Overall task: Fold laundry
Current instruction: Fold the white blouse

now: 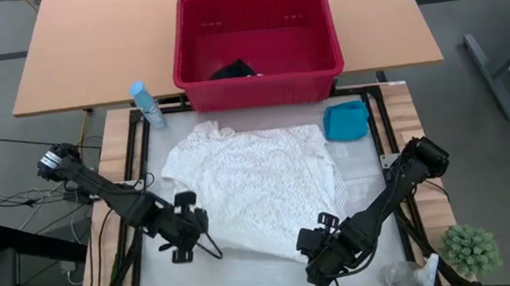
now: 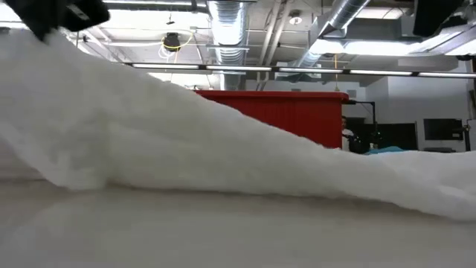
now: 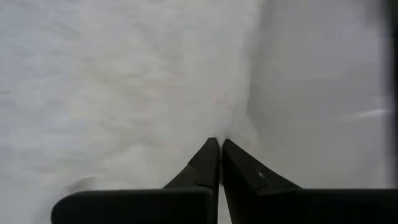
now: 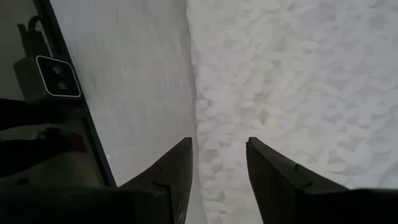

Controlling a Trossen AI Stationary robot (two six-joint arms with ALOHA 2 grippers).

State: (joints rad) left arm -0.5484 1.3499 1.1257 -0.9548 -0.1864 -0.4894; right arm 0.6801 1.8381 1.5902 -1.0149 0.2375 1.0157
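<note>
Soft, limp lacy cloth [image 1: 250, 186] sprawls mid-table as the left end effector [image 3: 219, 149] pinches its near-left hem and the right end effector [image 4: 219, 163] straddles the near-right edge, fingers apart.

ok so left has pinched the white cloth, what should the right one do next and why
Probably close the right gripper on the white cloth's near edge. Its fingers are open and straddle that edge in the right wrist view, while the left gripper is already shut on the cloth's other near corner. With both corners held, the arms could lift and fold it toward the basket.
</note>
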